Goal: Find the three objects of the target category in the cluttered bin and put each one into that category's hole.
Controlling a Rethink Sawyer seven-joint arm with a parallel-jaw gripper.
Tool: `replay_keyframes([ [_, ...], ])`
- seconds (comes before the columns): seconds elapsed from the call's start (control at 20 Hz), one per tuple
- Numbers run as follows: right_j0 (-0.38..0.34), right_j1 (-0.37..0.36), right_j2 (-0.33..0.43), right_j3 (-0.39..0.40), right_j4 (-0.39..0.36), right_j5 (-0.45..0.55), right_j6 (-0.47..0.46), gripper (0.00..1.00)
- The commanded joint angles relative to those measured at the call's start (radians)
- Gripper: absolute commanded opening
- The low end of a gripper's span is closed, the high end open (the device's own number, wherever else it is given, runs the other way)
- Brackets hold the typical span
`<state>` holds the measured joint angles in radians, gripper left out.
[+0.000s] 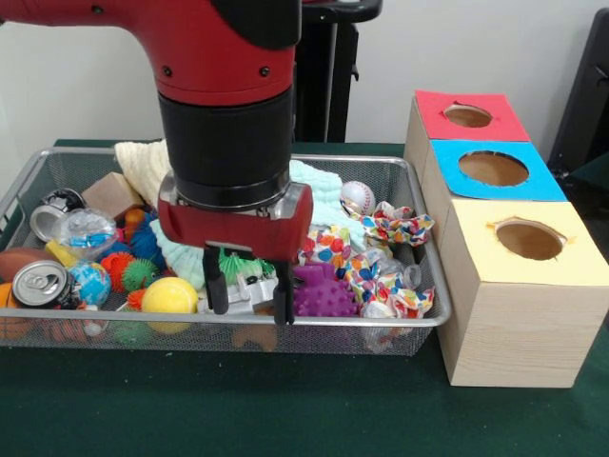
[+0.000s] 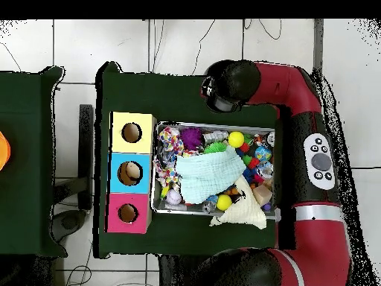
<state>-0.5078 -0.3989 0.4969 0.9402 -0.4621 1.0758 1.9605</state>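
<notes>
Your gripper (image 1: 250,287) hangs in front of the cluttered bin (image 1: 419,322), its two black fingers apart and closed on nothing, tips in the air, clear of the clutter. The arm's body blocks the middle of the bin in the front view. Behind the fingers a silver toy (image 1: 244,290) is only partly visible. A purple spiky ball (image 1: 324,291) sits just to one side of the fingers, a yellow ball (image 1: 169,296) to the other. A tan shape (image 1: 255,335) shows through the mesh at the front wall; you cannot confirm what it is. A pale cloth (image 2: 211,176) covers the bin's centre from overhead. The red-topped hole (image 1: 467,115) lies farthest back, well apart from the gripper.
</notes>
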Motion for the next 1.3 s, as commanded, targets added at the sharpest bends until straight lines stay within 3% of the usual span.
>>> replay_keyframes([
  [0.05, 0.009, 0.032, 0.010, 0.096, -0.063, -0.043, -0.253, 1.00],
  [0.45, 0.008, 0.034, 0.009, 0.113, -0.067, -0.060, -0.249, 1.00],
  [1.3, -0.037, -0.061, 0.044, 0.233, -0.031, -0.037, -0.285, 1.00],
])
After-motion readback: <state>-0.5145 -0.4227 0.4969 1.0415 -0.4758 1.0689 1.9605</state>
